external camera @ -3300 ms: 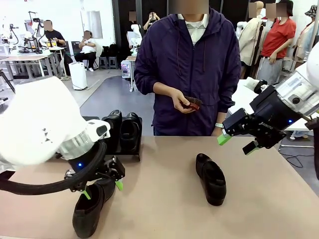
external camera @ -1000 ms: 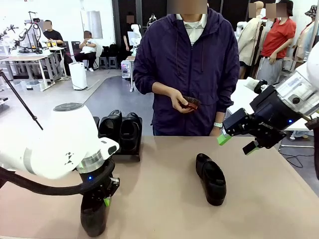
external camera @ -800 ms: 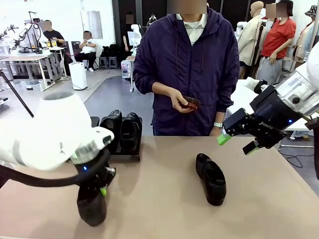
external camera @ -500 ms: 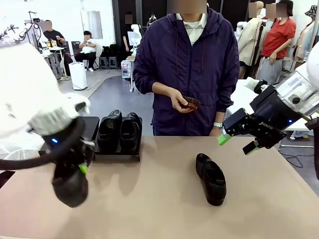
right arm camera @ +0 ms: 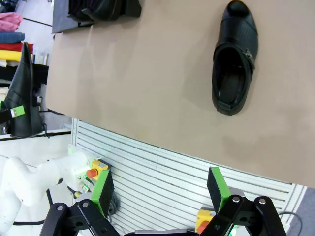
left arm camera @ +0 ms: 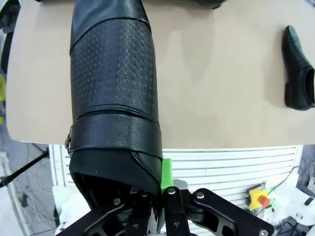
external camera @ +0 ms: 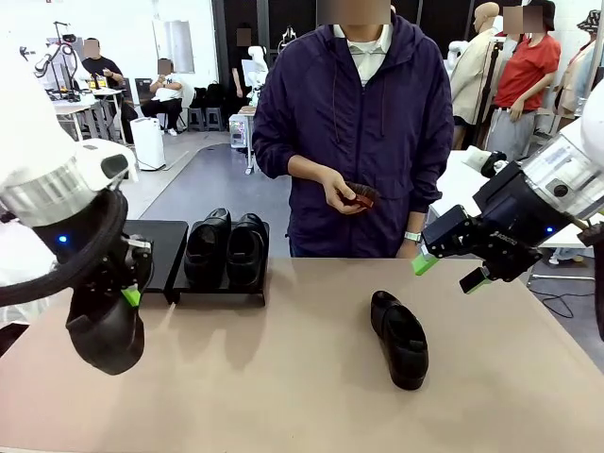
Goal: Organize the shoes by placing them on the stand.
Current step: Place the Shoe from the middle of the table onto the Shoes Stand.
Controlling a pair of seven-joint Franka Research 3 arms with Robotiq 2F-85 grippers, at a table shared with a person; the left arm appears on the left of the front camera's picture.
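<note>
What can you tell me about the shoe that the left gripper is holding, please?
The shoe is glossy black leather, with an embossed grid on its upper, a smooth strap across the instep and a small buckle. The left gripper is shut on its heel rim, holding it toe-down above the table, near the bare platform of the stand.

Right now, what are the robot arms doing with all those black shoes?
They are tidying shoes onto the stand. The left gripper is shut on one shoe, holding it in the air near the stand's bare left platform. Two shoes already sit side by side on the right platform. A fourth shoe lies on the table. The right gripper hangs open above the table, holding nothing. The person across the table holds a small reddish-brown object.
</note>
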